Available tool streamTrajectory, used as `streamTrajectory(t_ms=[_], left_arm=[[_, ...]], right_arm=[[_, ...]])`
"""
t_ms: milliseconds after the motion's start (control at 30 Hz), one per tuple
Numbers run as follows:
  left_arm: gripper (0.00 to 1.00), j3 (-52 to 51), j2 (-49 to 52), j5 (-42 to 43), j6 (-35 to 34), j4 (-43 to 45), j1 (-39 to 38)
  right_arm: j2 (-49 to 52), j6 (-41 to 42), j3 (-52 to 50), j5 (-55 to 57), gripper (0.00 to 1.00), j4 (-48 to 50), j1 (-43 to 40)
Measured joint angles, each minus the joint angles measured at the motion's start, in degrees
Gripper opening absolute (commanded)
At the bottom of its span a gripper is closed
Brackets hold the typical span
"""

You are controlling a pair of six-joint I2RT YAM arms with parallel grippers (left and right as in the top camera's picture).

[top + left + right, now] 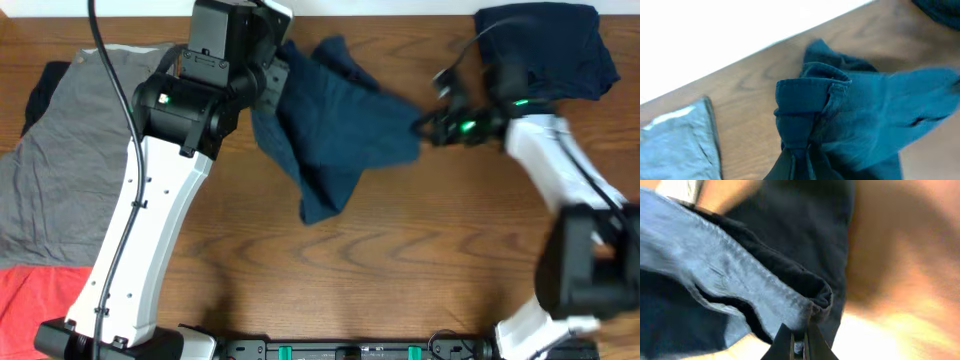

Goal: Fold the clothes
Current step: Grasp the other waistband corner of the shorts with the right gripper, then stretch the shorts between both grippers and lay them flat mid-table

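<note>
Wood-grain brown bench [400,270] fills the overhead view, w/ a white area [715,30] beyond its far edge in my left wrist view.

Big flat grey fabric garment [70,160] covers the bench's left side, well apart from both my jaws. My left arm [150,230] crosses over its right edge.

Dark navy-blue fabric shorts [340,130] hang stretched between my two jaws, mid-bench toward the far edge. The left end is bunched at my left jaws, the right end is pulled to a point at my right jaws, and a loose flap droops toward the near side. Whether the flap touches the wood, can't tell.

Dark navy fabric pile [545,45] sits at the far right corner, just behind my right arm [550,160]. Folded or not, can't tell.

Coral-red fabric piece [40,295] lies at the near left, touching the grey one's near edge. A black fabric strip [40,90] peeks out at the grey one's far left edge.

Left jaws: clenched on a gathered hem of the shorts [865,115]. Fabric rises straight out of the tips, w/ the seam folded over above them.

Right jaws: pinched tight on the rolled edge of the shorts [740,290], tips nearly meeting, cloth fanning away to the left. Bench [905,255] behind is blurred.
</note>
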Motion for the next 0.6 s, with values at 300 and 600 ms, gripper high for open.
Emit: streamTrajectory(t_ms=[300, 600], left_arm=[[0.06, 0.0, -11.7, -2.5, 0.0, 8.5, 0.0], [0.06, 0.2, -29.7, -1.3, -2.0, 4.0, -0.4]], right_arm=[[-24.7, -0.5, 15.0, 11.5, 0.01, -15.0, -3.1], [-41.2, -0.2, 22.8, 22.4, 0.01, -28.1, -3.0]])
